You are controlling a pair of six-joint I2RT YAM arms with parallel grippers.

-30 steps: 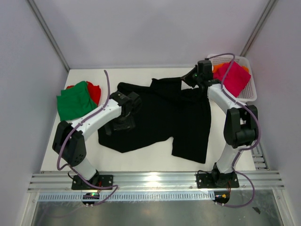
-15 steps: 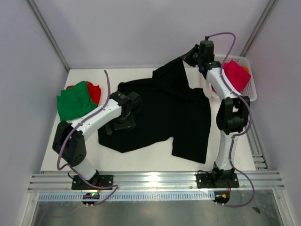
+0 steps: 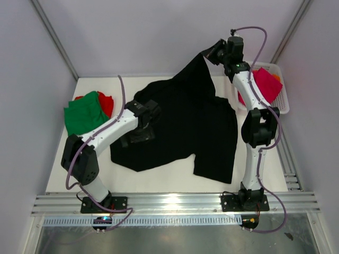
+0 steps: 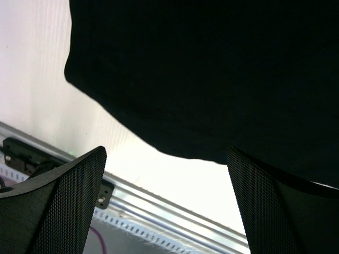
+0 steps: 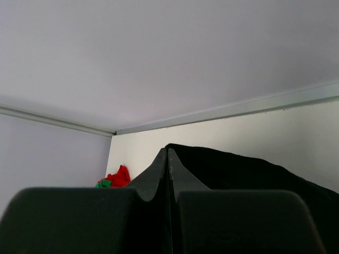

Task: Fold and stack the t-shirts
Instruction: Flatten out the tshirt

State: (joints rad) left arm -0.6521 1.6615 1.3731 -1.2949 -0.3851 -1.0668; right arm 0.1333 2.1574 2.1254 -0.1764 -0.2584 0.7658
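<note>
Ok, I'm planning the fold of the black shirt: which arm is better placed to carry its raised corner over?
Right, most likely. The right gripper is shut on the black t-shirt, holding its far corner up off the table. The left gripper is open over the shirt's left part, gripping nothing.

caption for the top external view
Right gripper holds an edge of the black t-shirt high; left gripper open over it.

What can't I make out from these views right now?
- Top view: the soft orange t-shirt in the white lattice plastic basket is mostly covered by the magenta-pink t-shirt.
- Top view: the red t-shirt lies largely under the green t-shirt.
- Top view: the left arm hides part of the large black t-shirt.
- Right wrist view: the shut jaws hide how much black cloth they pinch.
</note>
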